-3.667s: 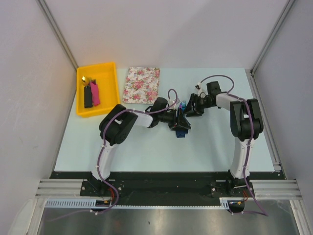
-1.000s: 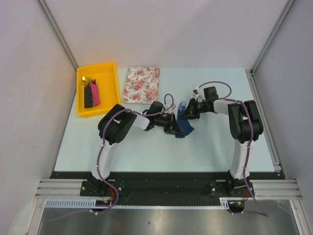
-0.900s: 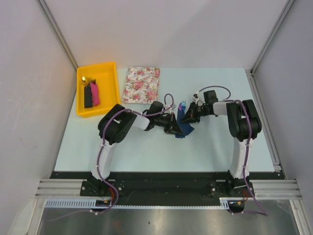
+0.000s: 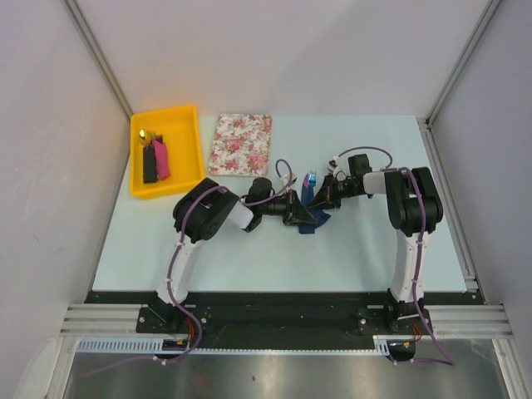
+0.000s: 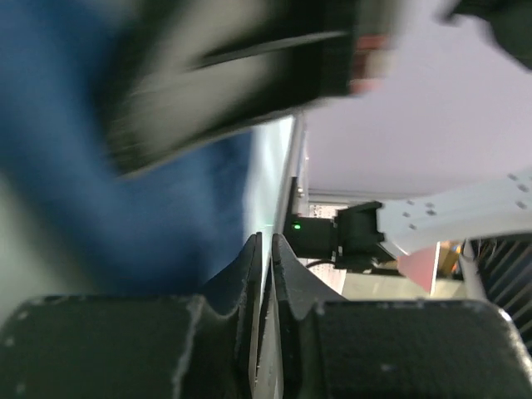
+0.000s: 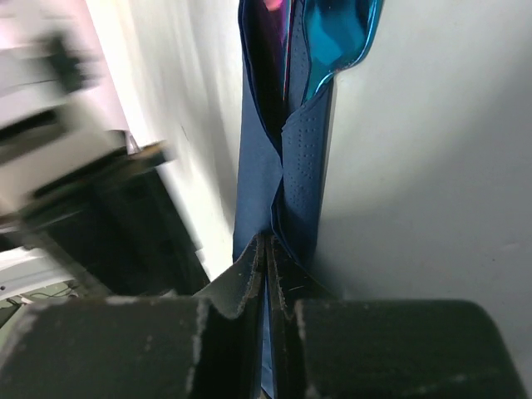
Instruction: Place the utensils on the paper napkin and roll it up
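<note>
The dark blue paper napkin (image 4: 312, 218) lies folded over the utensils in the middle of the table. A shiny blue utensil end (image 6: 341, 33) sticks out of the napkin's (image 6: 258, 166) far end, and a reddish one (image 6: 270, 10) shows inside the fold. From above the blue tip (image 4: 311, 178) and a reddish bit beside it show. My right gripper (image 6: 266, 241) is shut on the napkin's near edge, at the roll's right side (image 4: 319, 199). My left gripper (image 5: 266, 241) stands a thin slit apart with nothing between its fingers. The blurred napkin (image 5: 66, 166) lies just to its left; from above, the left gripper (image 4: 302, 217) reaches over the roll's near part.
A yellow tray (image 4: 181, 137) at the back left holds a black block (image 4: 150, 165) and a pink block (image 4: 161, 160). A pink-and-white floral mat (image 4: 240, 144) lies beside it. The right arm's base (image 5: 349, 233) shows past my left fingers.
My left gripper has closed until nearly shut. My right gripper has pinched down on the napkin's edge.
</note>
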You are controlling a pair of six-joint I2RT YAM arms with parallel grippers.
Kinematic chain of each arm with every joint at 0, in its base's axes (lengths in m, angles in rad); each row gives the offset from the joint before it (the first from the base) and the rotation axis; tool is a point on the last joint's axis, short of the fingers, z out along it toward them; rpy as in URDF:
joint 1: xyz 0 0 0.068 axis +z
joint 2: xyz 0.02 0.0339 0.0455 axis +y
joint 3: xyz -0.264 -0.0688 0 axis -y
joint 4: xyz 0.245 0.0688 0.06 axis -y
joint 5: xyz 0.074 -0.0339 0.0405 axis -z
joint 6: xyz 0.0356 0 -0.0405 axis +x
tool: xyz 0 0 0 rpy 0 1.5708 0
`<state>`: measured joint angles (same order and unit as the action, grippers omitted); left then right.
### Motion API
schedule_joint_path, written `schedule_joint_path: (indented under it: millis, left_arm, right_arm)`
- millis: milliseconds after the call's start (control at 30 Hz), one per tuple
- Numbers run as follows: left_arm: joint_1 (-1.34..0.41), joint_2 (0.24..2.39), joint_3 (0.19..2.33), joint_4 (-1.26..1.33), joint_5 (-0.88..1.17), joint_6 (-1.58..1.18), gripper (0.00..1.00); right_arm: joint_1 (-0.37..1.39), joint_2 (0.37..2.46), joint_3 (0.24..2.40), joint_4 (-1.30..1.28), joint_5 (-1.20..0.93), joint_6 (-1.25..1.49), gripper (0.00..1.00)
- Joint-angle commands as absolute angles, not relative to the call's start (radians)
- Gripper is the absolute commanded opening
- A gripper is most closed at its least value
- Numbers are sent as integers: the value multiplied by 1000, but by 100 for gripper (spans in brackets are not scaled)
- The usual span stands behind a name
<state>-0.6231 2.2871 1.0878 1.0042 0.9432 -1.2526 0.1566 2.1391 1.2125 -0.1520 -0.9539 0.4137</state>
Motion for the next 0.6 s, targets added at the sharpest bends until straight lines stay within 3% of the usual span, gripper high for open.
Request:
schedule_joint_path:
  millis: [0, 200, 300, 567]
  left_arm:
    - [-630, 2321, 1086, 844, 902, -1192, 13]
    - [-626, 2332, 1092, 631, 852, -1117, 13]
    - [-623, 2309, 1098, 535, 845, -1043, 18]
    - [-627, 2138, 1095, 598, 905, -931, 46]
  right_arm:
    - [150, 2195, 1200, -190, -787, 333, 6]
    - [150, 2197, 1203, -201, -770, 319, 6]
    - [150, 2195, 1206, -206, -767, 304, 6]
    - [152, 2201, 1207, -209, -769, 285, 6]
